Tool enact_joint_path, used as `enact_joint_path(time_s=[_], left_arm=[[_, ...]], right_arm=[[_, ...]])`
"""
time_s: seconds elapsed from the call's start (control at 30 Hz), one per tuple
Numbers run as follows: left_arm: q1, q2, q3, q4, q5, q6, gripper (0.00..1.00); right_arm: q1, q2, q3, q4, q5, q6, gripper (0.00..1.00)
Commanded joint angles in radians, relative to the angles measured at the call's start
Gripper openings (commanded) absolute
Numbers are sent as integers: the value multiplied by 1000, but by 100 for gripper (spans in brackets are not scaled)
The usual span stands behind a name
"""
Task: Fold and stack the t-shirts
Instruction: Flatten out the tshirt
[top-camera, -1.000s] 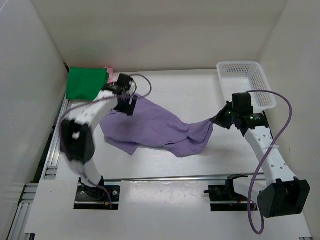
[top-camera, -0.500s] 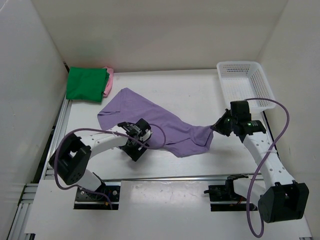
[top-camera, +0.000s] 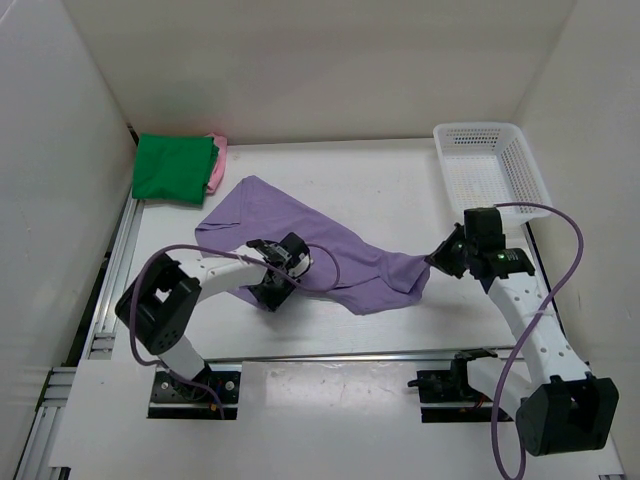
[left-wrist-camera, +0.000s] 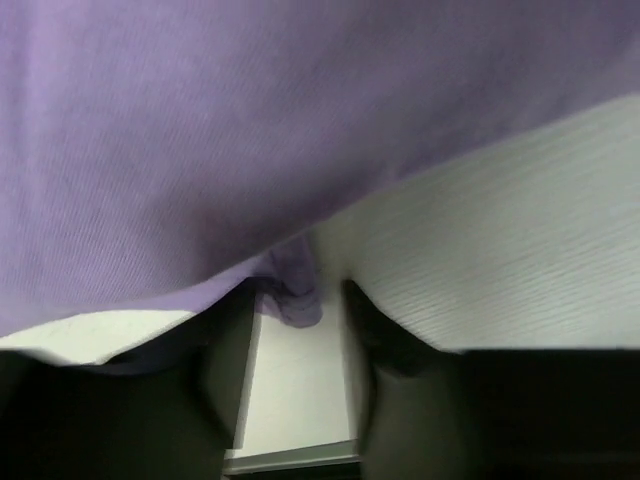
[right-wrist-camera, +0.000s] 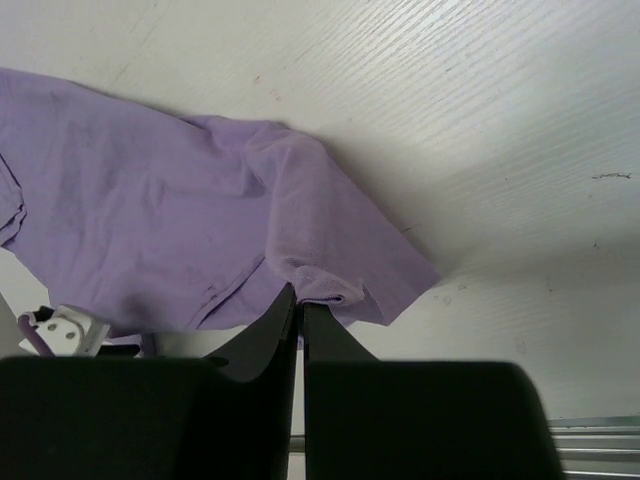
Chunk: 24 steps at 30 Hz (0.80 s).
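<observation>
— Since a second ago the left gripper (left-wrist-camera: 298, 305) is no longer up near the far left corner. It is sitting low at the near edge of the light purple t-shirt (top-camera: 300, 225), and its fingers (left-wrist-camera: 228, 365) are drawing in.

— Is it holding anything?

— Not as far as the wrist view is showing. The fingers are standing partly apart with a small fold of hem between them and bare surface showing in the gap. The right gripper (right-wrist-camera: 300, 295) is pinching the shirt's right-hand end, fingers pressed together on the cloth.

— And the shirt itself?

— It is lying spread and rumpled across the middle of the table (top-camera: 380, 180), not yet folded.

— How far along is the job?

— The green t-shirt (top-camera: 172, 168) is lying folded in the far left corner, with the pink t-shirt (top-camera: 218, 165) peeking out beneath it. No tan one is showing. The purple one is probably waiting to be folded and stacked.

— The room?

— White walls (top-camera: 300, 70) are enclosing the white table, and a mesh basket (top-camera: 530, 185) is standing at the far right.
</observation>
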Motion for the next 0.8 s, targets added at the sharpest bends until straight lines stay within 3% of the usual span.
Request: enact_joint_path(time_s=[0.0,0.03,0.07,0.17,0.27,0.3,0.33,0.4,0.43,0.47,0.5,0.57,0.6,0.63,0.7,0.77], left_arm=[[30,70,-15,38,25,-1,45],[51,79,-3,38,25,-1,23],[62,79,13,38,25,-1,10],[115,62,55,38,-32,-1,10],[209,-8,173,38,-102,-1,10],[239,-24,225,38,-118,-1,10],[273,-45,288,38,-137,-1,10],[387,-45,538,29,-138,-1,10],[423,-21,636,29,-138,-1,10],[492,-3,739,29,-138,-1,10],[525,17,952,29,-138,-1,10],[601,97,1164,29,-138,-1,10],[618,122,1345,29,-138,-1,10],[631,146,1422,29,-138,-1,10],[643,197,1546,41,-159,-1,10],[643,197,1547,67,-173,-1,10]], right_arm=[[-12,-14,31,0,24,-18,0],[-21,-2,31,0,33,-18,0],[-21,-1,31,0,33,-18,0],[-44,55,53,11,33,-27,0],[-85,197,190,29,-41,-70,0],[-114,313,273,-9,-68,-105,0],[-128,378,502,-48,-88,-119,0],[-162,568,792,-131,-118,-155,0],[-171,628,1116,-206,-128,-155,0],[-182,687,1284,-239,-138,-155,0],[-208,791,1441,-259,-187,-132,0],[-261,850,1664,-215,-256,-72,0],[-280,835,1686,-161,-284,-31,0],[-295,801,1630,-21,-307,38,0],[-317,668,1468,110,-321,78,0],[-317,590,1323,173,-321,56,0]])
